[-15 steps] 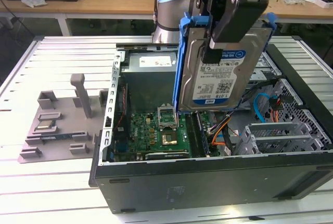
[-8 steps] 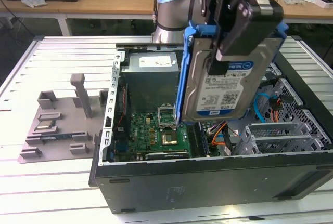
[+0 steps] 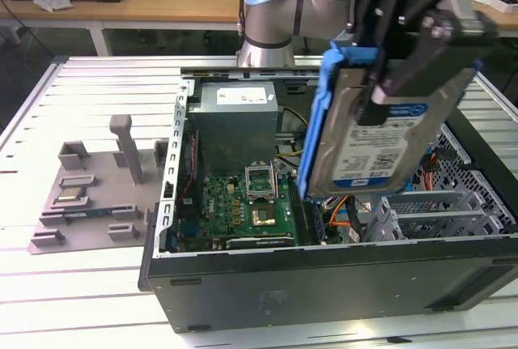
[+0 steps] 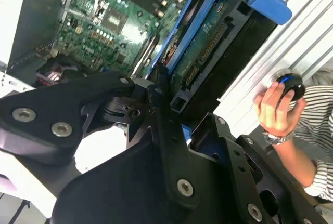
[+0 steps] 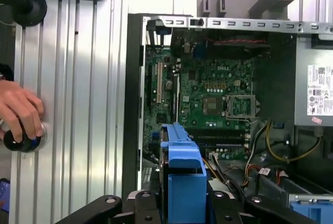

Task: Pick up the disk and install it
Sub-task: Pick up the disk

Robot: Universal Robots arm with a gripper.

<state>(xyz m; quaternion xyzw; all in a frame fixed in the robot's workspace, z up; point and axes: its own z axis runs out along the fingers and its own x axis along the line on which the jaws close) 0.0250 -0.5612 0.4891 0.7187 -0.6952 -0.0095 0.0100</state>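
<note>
The disk [image 3: 380, 134], a silver drive with a blue-and-white label in a blue carrier frame, hangs tilted on edge above the right half of the open computer case [image 3: 324, 280]. My gripper [image 3: 387, 90] is shut on it from above, its black fingers clamping both flat faces. In the second wrist view the disk's connector edge [image 4: 205, 52] faces the camera. In the first wrist view the blue carrier [image 5: 182, 167] stands between the black gripper parts, over the case's interior.
Inside the case lie the green motherboard [image 3: 243, 203], the grey power-supply box [image 3: 235, 122] and the grey drive cage [image 3: 441, 207] at the exterior view's right. A grey fixture plate [image 3: 97, 195] sits beside the case. A person's hand [image 5: 21, 115] rests on a round knob on the slatted table.
</note>
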